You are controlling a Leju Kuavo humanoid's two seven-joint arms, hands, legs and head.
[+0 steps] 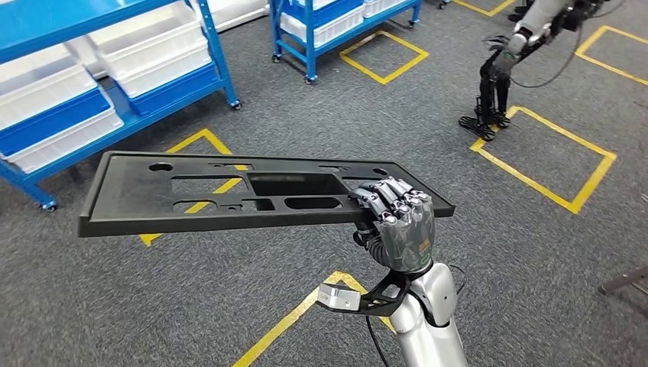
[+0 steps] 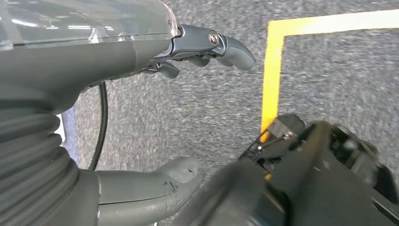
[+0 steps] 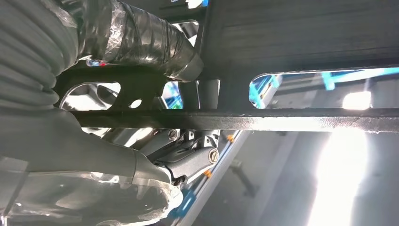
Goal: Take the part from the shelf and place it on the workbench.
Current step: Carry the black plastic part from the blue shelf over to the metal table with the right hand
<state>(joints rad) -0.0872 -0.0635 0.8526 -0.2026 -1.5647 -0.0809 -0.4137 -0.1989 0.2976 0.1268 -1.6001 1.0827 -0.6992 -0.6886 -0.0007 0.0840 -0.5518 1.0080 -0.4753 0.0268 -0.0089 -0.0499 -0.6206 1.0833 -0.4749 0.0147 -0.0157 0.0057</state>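
The part [image 1: 229,195] is a long, flat black panel with several cutouts. It hangs level in the air over the grey carpet. My right hand [image 1: 397,222] grips its right end, with the fingers curled over the top edge. In the right wrist view the panel [image 3: 301,33] runs close past the camera, pinched between the thumb and fingers of my right hand [image 3: 155,52]. My left hand [image 2: 94,56] hangs over the floor with thumb [image 2: 160,183] and fingers [image 2: 221,44] apart, holding nothing.
A blue shelf rack [image 1: 92,84] with white bins stands at the back left, and a second rack [image 1: 328,27] behind it. Yellow tape squares [image 1: 550,153] mark the carpet. Another robot's arm [image 1: 497,76] hangs at the back right.
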